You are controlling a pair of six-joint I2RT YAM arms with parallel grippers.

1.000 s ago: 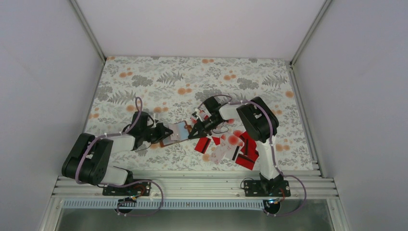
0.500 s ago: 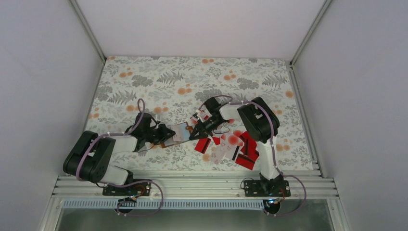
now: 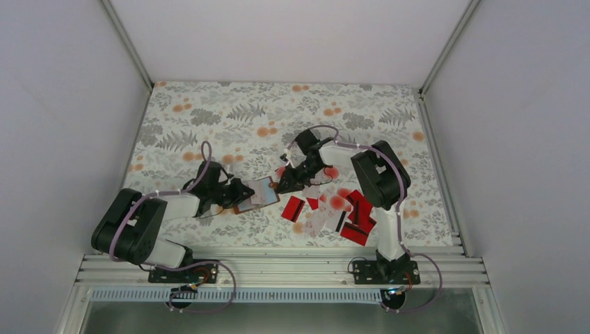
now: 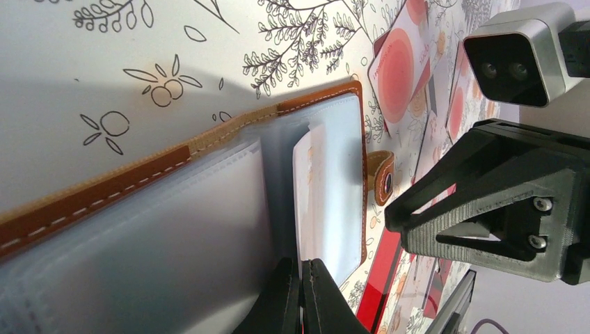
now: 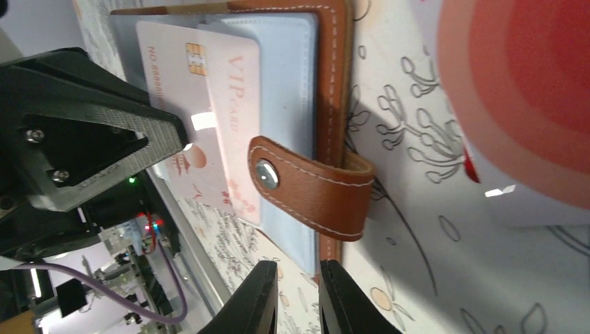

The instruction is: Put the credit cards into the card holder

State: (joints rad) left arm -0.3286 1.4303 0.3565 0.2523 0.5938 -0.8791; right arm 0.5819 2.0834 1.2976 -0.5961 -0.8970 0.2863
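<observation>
Backing away from the card holder (image 5: 327, 83) on the desk (image 3: 209, 111), the right tool (image 5: 298, 268) is closing, empty, leaving one pale card (image 5: 209, 90) half in a pocket. Meanwhile the left tool (image 4: 301, 268) is clenching that card.

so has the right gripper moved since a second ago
Yes: the right gripper has shifted toward the table's far edge, away from the red card, still by the card holder.

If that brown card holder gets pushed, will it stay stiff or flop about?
Probably floppy: the card holder lies open with thin clear sleeves bowing apart. Its strap curls loosely, so it could snag. Likely light; a push may slide it.
</observation>
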